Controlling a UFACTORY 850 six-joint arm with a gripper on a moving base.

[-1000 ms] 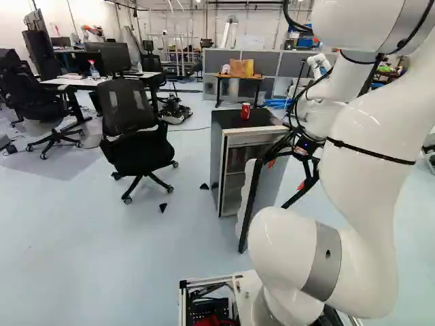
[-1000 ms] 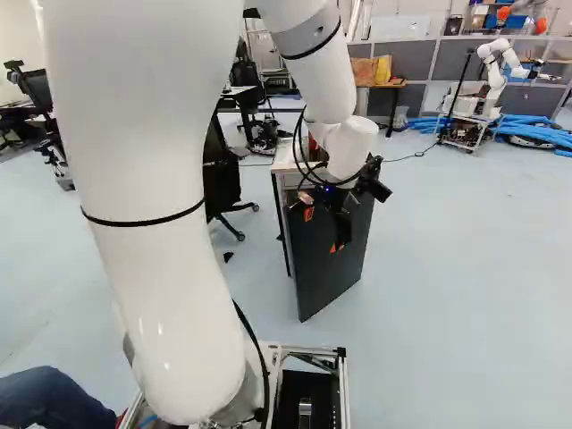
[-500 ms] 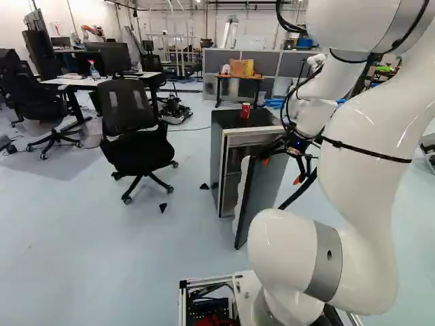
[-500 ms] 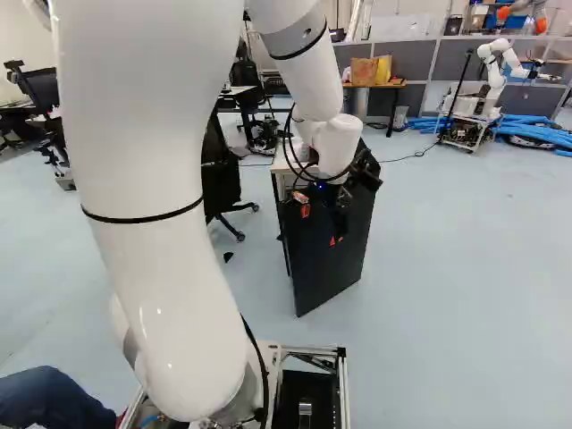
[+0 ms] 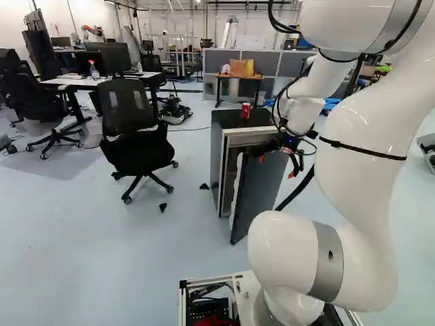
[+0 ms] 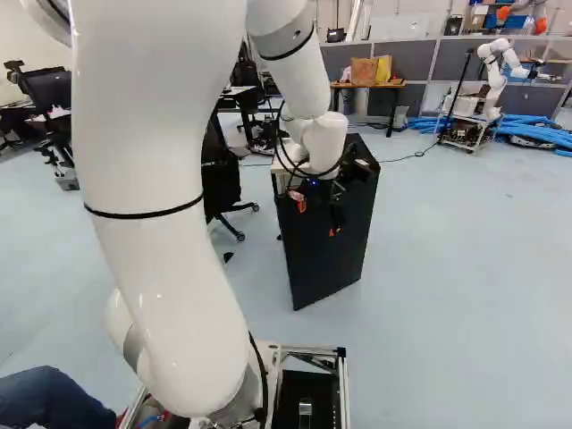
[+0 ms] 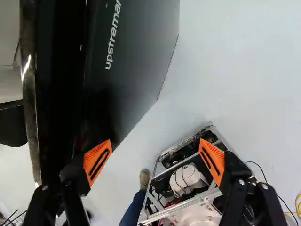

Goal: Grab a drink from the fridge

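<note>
Tool (image 7: 155, 141), one: fingers spread wide, nothing gripped; one finger close against the outer face of the fridge door (image 5: 262, 190). Contact: I cannot tell.

Drink, one: red can (image 5: 245, 111), upright on top of the fridge (image 5: 216, 163), clear of my tool. Any further drinks inside: not visible to me.

Door, one: ajar, standing out from the fridge front on the tool's side.

Step in hand, by my judgement: closing the door, the can having the look of a drink already taken out. Next move calls for a slow sideways push on the door's outer face, fingers kept off its edge, until it seats. Risk: a hard push could jolt the fridge and tip the can.

Surface: fridge top, dark and flat, bearing the can.

Room: pale floor around the fridge; black office chair (image 5: 126, 112) beside it; small table with paper bag (image 5: 238, 68) beyond it; grey partition (image 6: 411, 67) behind; another robot (image 6: 492, 80) and blue hoses (image 6: 541, 132) well apart from it.
</note>
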